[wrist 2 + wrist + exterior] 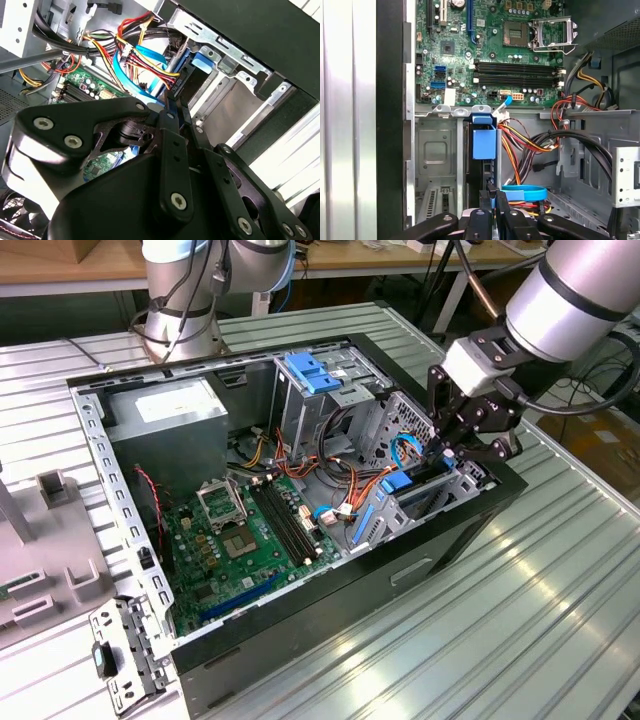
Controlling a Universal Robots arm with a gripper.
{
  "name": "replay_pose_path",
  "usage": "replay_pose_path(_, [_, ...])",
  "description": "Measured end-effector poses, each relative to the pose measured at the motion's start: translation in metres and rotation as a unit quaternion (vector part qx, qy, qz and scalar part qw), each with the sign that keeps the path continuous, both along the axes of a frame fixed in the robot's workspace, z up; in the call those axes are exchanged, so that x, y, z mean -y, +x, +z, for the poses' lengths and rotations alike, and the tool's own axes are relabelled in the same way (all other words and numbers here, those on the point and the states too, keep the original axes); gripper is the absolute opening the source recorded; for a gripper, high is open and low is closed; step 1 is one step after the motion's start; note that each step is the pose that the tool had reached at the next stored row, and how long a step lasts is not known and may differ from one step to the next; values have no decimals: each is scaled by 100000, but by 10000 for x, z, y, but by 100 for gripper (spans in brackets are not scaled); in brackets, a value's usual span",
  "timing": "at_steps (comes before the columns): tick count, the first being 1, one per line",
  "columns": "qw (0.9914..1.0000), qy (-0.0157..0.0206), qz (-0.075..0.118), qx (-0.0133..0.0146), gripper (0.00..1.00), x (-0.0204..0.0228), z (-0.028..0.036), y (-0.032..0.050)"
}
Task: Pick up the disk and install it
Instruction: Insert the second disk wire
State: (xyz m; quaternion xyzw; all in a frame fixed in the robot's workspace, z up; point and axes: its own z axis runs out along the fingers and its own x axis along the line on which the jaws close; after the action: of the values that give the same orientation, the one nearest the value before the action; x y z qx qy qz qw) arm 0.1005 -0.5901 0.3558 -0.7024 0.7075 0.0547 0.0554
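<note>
Gripper (pixel 491 197): fingers closed down narrow on the disk's edge.
Disk (pixel 484 142): held on edge in the drive bay, blue carrier rail uppermost.
Drive bay (pixel 436 150): grey metal, beside the case's side wall.
Motherboard (pixel 490 50): seen beyond the bay.

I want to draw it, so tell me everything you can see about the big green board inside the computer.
The green board lies flat on the floor of the open computer case. It looks like stiff plastic dotted with tiny parts. It carries a square socket, long empty black slots and small blue plugs. Coloured cables run past its edge.
</note>
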Motion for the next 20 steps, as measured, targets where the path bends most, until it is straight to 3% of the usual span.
replay_pose_path(10, [99998,205,589,1,16,0,-92,0])
replay_pose_path(20, [99997,319,637,0,16,5,-124,-6])
